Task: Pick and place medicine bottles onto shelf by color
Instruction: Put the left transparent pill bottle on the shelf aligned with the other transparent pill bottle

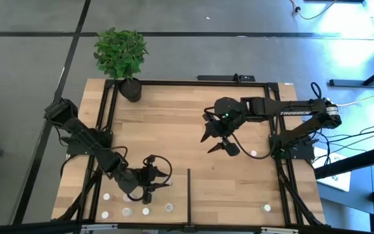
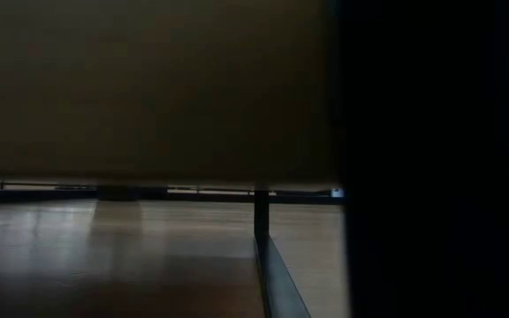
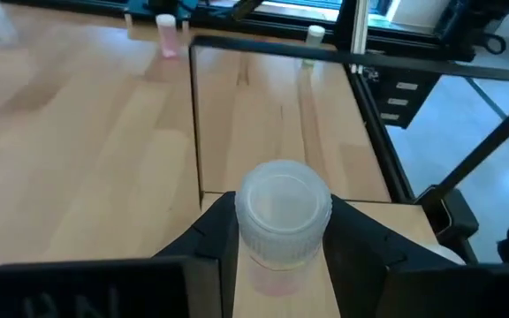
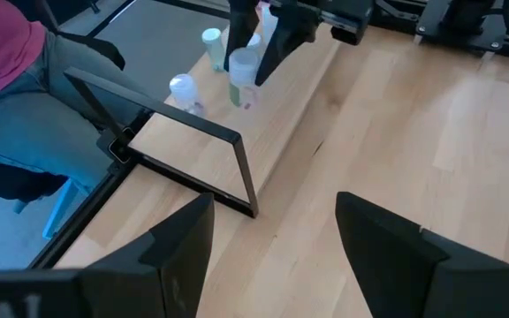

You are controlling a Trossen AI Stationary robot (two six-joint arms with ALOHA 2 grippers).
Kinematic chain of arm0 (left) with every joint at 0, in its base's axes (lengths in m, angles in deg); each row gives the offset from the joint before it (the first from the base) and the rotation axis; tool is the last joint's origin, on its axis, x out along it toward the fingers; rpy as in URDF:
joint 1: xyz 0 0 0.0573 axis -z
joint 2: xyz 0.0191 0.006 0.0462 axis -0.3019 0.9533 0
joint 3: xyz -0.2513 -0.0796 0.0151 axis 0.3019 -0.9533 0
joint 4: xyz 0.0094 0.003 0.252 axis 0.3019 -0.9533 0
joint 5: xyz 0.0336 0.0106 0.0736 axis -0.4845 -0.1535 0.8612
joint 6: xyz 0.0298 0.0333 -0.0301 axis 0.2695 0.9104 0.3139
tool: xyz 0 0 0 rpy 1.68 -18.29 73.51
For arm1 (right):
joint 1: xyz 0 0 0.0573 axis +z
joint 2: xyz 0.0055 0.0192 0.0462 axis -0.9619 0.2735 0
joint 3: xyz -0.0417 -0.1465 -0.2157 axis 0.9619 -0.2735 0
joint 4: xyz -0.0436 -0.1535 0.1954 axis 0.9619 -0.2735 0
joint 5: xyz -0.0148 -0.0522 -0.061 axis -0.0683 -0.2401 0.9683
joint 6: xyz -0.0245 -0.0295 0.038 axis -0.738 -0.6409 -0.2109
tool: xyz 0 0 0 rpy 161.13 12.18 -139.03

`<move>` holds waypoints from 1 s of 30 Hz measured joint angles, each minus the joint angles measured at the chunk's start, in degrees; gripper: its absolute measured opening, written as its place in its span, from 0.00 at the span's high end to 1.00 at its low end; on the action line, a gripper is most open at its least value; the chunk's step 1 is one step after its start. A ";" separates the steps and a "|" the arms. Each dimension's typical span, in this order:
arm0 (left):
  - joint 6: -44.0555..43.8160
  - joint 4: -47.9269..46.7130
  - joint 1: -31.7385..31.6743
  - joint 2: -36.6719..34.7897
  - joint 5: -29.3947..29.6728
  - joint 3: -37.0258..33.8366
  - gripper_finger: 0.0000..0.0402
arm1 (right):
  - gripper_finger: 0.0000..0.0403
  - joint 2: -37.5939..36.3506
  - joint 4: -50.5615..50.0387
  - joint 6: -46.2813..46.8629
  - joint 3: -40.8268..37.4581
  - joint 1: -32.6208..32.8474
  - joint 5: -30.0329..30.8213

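My left gripper (image 1: 149, 185) is near the table's front left, shut on a small clear medicine bottle (image 3: 283, 201) with a whitish ribbed cap and a pinkish bottom. Several more medicine bottles stand on the wood just in front of it (image 1: 127, 211). Two others stand on the right part of the shelf (image 1: 253, 154) (image 1: 267, 208). A short black divider bar (image 1: 189, 195) splits the light-wood shelf (image 1: 174, 117) at its near edge. My right gripper (image 1: 217, 140) hangs open above the shelf's middle right, with nothing between its fingers (image 4: 184, 243). My left gripper pinches the bottle between its two fingers (image 3: 219, 231), one on each side of the clear body just under the cap (image 3: 277, 258). The fingers slant down from the table's left. The bottle stands upright in the hold. Its bottom is clear of the wood.
A potted green plant (image 1: 121, 55) stands at the shelf's far left corner. Black rails (image 1: 106, 123) edge the shelf. In the right wrist view a person (image 4: 7, 97) sits beyond the table's near edge. The low view is mostly blocked by something dark.
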 joint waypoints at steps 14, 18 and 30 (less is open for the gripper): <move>-4.70 -4.59 1.12 7.18 1.12 6.11 0.70 | 0.41 0.00 -0.02 0.00 0.00 0.00 0.02; -7.75 -6.61 1.12 8.08 1.17 7.11 0.70 | 0.41 0.00 -0.02 0.00 0.00 0.00 0.02; -10.67 -7.35 1.72 9.07 1.25 7.56 0.70 | 0.41 0.00 0.00 0.00 0.00 0.00 0.02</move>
